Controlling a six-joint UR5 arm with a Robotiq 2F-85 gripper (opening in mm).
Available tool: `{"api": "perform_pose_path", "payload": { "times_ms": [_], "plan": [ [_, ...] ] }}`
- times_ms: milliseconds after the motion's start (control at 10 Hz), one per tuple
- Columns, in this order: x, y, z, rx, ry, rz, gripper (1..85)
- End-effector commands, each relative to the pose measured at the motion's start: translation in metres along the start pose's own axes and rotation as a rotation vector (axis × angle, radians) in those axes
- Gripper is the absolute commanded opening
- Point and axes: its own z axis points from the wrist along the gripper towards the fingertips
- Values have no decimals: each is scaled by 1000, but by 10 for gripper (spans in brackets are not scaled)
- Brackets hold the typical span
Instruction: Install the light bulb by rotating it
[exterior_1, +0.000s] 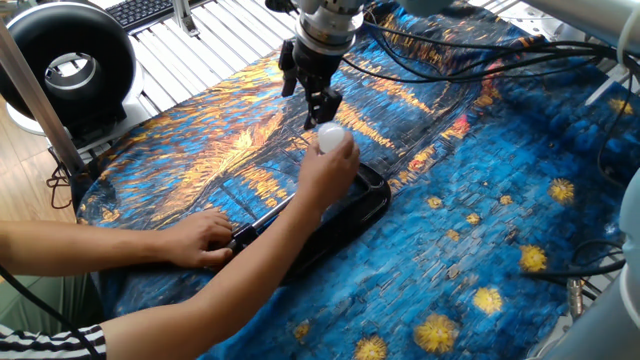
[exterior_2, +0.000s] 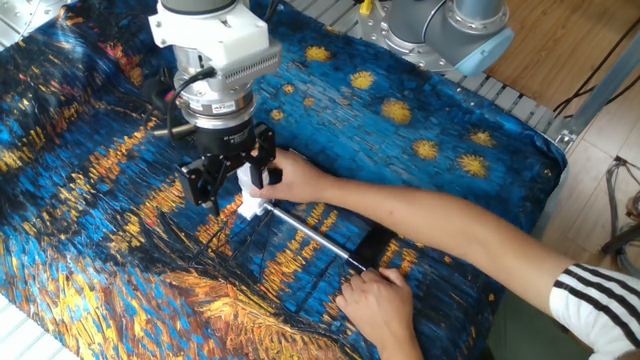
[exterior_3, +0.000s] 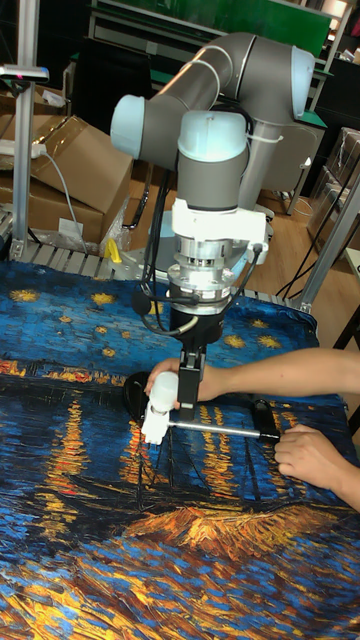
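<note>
Light bulb (exterior_1: 330, 137) sat atop white socket block (exterior_2: 254, 207), partly wrapped by a person's hand (exterior_1: 330, 168); only its rounded top showed in one fixed view. Barely made out in the other fixed view, tucked behind the end effector (exterior_2: 232, 177). Seen as a white shape over the block in tall view (exterior_3: 163, 394), neck and bulb separable there. End effector hung beside the bulb with fingers spread apart, not clamping; contact with bulb unclear. Metal rod (exterior_2: 312, 236) ran from the socket block to a black clamp, partly covered by the forearm. Second hand (exterior_2: 377, 299) pressed on the rod's far end. Black base (exterior_1: 350, 205) mostly hidden under the arm. All on counter draped with blue-orange painted cloth (exterior_1: 480, 200). Person's body cut off at frame edge.
</note>
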Motion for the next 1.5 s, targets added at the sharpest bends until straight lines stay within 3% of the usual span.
{"api": "perform_pose_path", "payload": {
  "times_ms": [0,200,500,800,1200,1400],
  "plan": [
    [1,3,-2,-12,-1,5,723],
    [-1,4,-2,-19,-6,35,723],
    [15,21,-13,-41,21,65,723],
    [27,41,-14,-70,36,50,720],
    [44,63,-19,-108,89,-5,717],
    [37,72,-19,-141,70,45,717]
  ]
}}
